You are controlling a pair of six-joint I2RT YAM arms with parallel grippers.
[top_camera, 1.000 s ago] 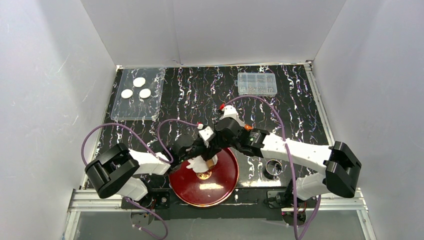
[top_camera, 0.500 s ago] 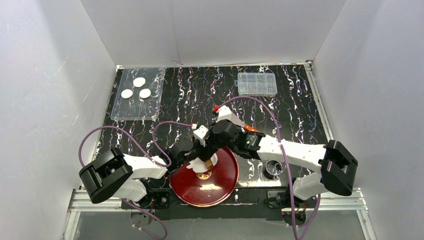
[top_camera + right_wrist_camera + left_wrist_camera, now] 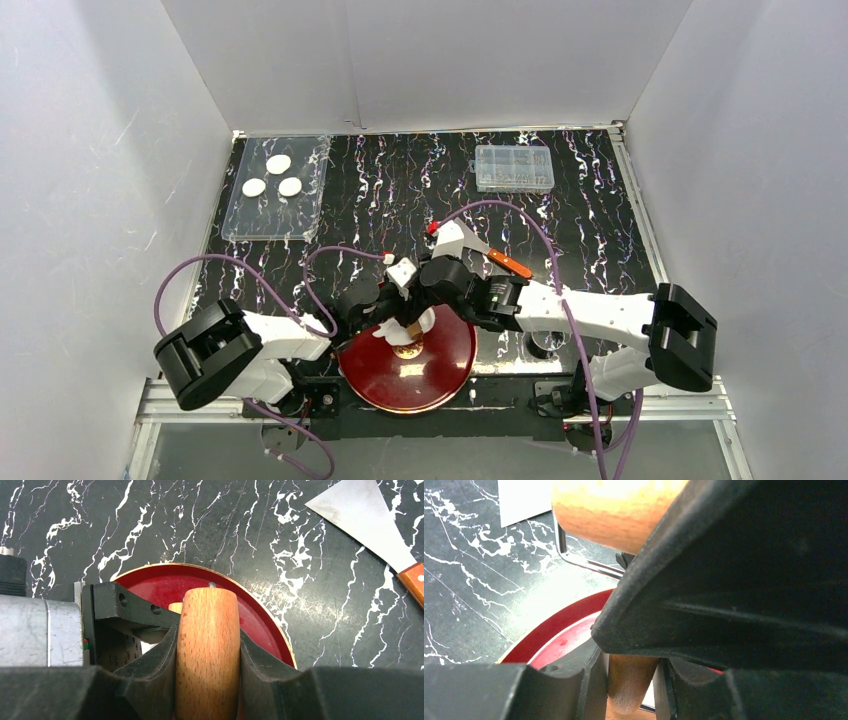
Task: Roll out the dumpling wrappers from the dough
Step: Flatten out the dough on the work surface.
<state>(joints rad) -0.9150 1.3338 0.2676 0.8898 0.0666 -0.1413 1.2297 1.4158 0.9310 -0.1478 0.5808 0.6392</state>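
Dough (image 3: 393, 329) lies on the red plate (image 3: 450, 372) at the table's near edge, a white piece showing directly under the rolling pin (image 3: 207, 605). How flat it is I cannot tell, since the grippers cover most of it.

Both arms meet over the plate and share the pin. The left gripper (image 3: 628, 667) is clamped on a slim wooden handle, and the right gripper (image 3: 207, 640) is clamped on a thicker wooden part, its fingers snug against both sides.

The step in hand looks like the rolling itself, with pin on dough and no new disc cut. The next move probably calls for both grips to travel together, keeping the pin level across the dough so that it thins evenly and does not ride over the plate's rim.

A small metal ring (image 3: 545, 340) sits to the right of the pin, off the plate. Just beyond the pin lies a scraper (image 3: 365, 515) with an orange handle.

Well beyond the pin to its left, 3 dumpling wrappers (image 3: 279, 163) rest on a clear tray (image 3: 255, 225). Far beyond it to its right stands a clear compartment box (image 3: 514, 168).

The table (image 3: 400, 190) is black with white marbling. Plain white walls (image 3: 420, 60) enclose 3 sides.
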